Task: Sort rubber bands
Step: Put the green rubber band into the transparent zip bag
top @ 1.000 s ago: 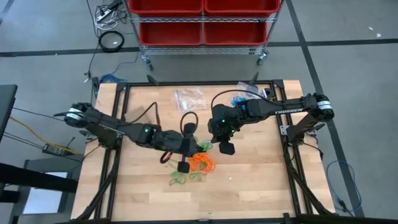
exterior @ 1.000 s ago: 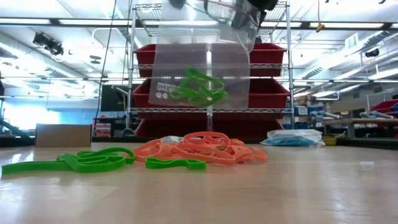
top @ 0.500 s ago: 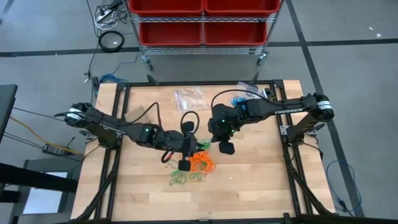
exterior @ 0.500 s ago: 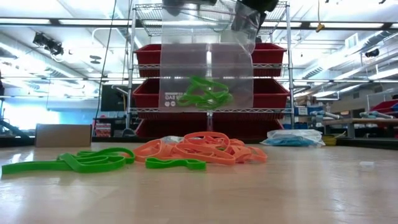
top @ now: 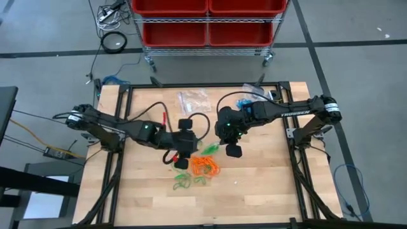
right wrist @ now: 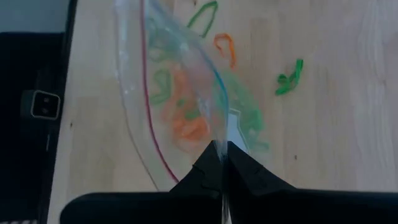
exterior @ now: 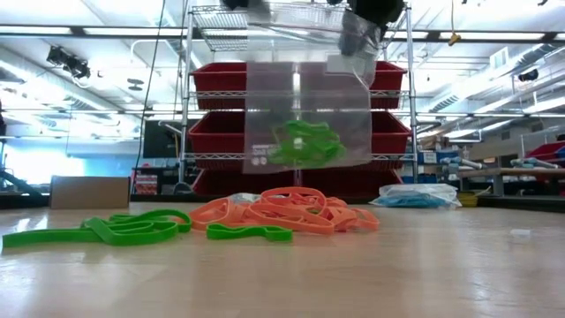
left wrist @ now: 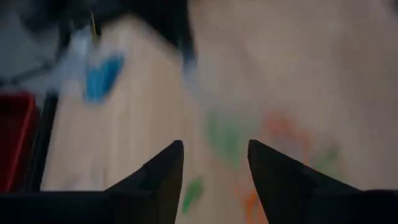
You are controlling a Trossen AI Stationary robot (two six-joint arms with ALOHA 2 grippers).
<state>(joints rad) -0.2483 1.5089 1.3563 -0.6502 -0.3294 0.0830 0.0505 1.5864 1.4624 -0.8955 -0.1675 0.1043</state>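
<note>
A clear plastic bag (exterior: 305, 110) hangs above the table with green rubber bands (exterior: 307, 143) in its lower part. My right gripper (right wrist: 221, 152) is shut on it; in the high view this gripper (top: 232, 151) is over the table's middle. My left gripper (left wrist: 214, 146) stands open to the left of the bag (top: 210, 148), touching nothing; from above it (top: 181, 163) shows beside the pile. Orange rubber bands (top: 205, 165) lie heaped on the table under the bag. Loose green rubber bands (top: 184, 183) lie nearer the front edge. My right gripper pinches the bag's upper edge (right wrist: 219, 135) between its two shut fingers, near one top corner (exterior: 353, 55). The fingers slant down from the table's right side. The bag hangs below them, clear of the table and slightly askew, its mouth slack.
A second clear bag (top: 194, 100) lies at the far middle of the table. A bag with blue rubber bands (top: 254, 95) lies at the far right. A rack with red bins (top: 206, 22) stands beyond the far edge. Bare wood lies at the front right.
My left gripper has opened, let go of the bag and drawn back toward the table's left and far side, tipping upward. The bag now hangs from my right gripper alone and has swung toward it, its green bands shifting with it.
</note>
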